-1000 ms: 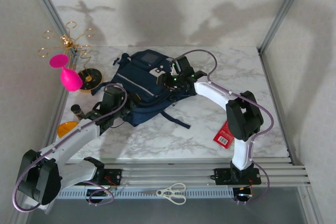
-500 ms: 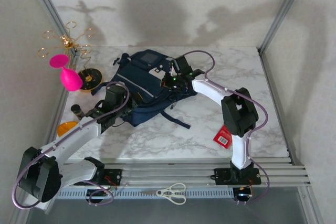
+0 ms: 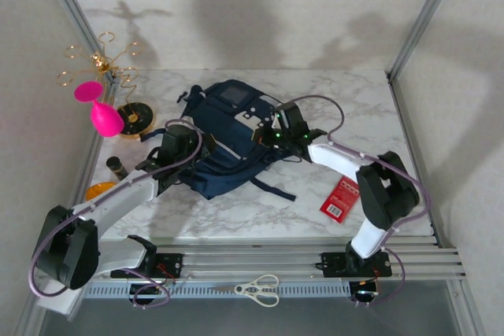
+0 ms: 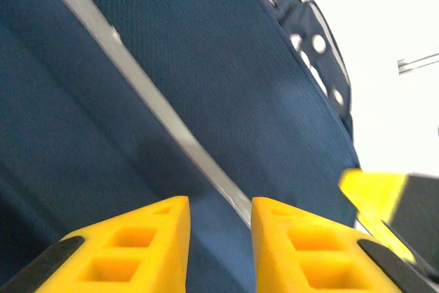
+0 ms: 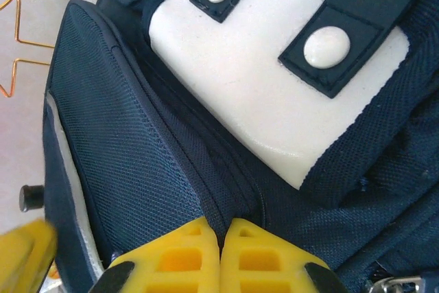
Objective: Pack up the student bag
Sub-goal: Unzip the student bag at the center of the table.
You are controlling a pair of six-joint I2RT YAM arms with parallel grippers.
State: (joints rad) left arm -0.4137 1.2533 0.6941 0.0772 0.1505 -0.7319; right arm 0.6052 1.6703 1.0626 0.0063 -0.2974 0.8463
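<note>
At the bench's back left corner stands a gold wire stand, with a bright pink goblet-shaped piece and a round dark base just in front of it. Along the left edge lie a small dark cylinder and an orange disc. A red packet lies toward the front right, just beside the right arm. White-handled scissors rest on the rails below the near edge. The student bag lies flat, front up, left of the bench's middle, with one dark strap trailing toward the near edge and an arm reaching in on either side. The left gripper sits close over the front pocket, its yellow fingers a narrow gap apart, and the pale stripe runs between them. The right gripper has its fingers pressed together, tips against a seam just below the white snap-buttoned patch; I cannot tell whether cloth is nipped there. What the bag holds is hidden.
</note>
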